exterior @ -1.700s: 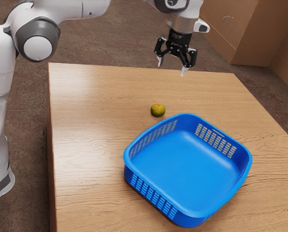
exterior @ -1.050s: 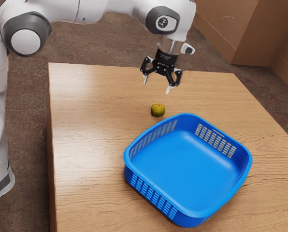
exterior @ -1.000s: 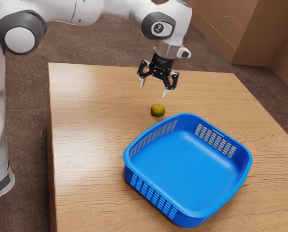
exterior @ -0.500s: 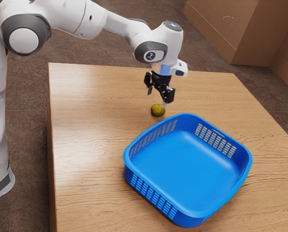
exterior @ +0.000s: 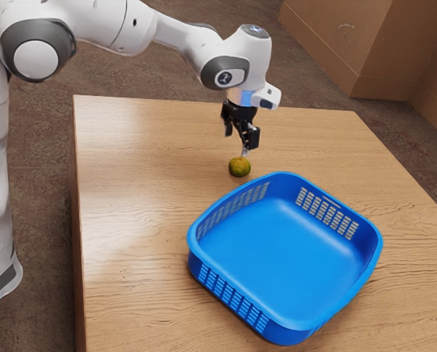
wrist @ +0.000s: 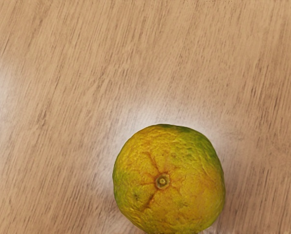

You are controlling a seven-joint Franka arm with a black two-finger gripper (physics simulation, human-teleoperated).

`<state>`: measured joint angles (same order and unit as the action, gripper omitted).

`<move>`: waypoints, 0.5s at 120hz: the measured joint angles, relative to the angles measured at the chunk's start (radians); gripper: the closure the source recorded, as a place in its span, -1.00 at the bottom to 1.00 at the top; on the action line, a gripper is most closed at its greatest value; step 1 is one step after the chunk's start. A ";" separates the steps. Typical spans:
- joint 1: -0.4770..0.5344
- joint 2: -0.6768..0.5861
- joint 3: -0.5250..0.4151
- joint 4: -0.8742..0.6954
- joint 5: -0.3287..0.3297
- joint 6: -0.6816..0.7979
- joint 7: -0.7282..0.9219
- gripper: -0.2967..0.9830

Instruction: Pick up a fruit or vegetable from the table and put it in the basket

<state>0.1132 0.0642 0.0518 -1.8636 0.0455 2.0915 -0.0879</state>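
Claw (exterior: 236, 144): fingers apart. Mandarin (exterior: 240, 167) lay just below it on the worktop (exterior: 145, 220). Judged: grasp needed centring over the fruit, straight descent astride its middle, gentle closing. Basket (exterior: 284, 334) sat farther from claw, beyond mandarin.

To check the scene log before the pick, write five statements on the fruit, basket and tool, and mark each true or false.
1. The fruit lies on the table, outside the basket. True.
2. The basket holds two fruits. False: it is empty.
3. The tool is just above the fruit, its fingers apart. True.
4. The fruit's skin is plain red all over. False: it is a mix of yellow and green.
5. The basket is blue, with slots in its sides. True.
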 joint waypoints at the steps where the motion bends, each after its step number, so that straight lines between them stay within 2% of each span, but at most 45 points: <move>1: 0.000 -0.001 -0.001 0.000 0.000 0.000 0.003 -0.54; 60: 0.005 0.055 -0.009 0.005 0.005 0.004 0.108 -0.54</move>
<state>0.1178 0.1194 0.0430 -1.8581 0.0503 2.0955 0.0202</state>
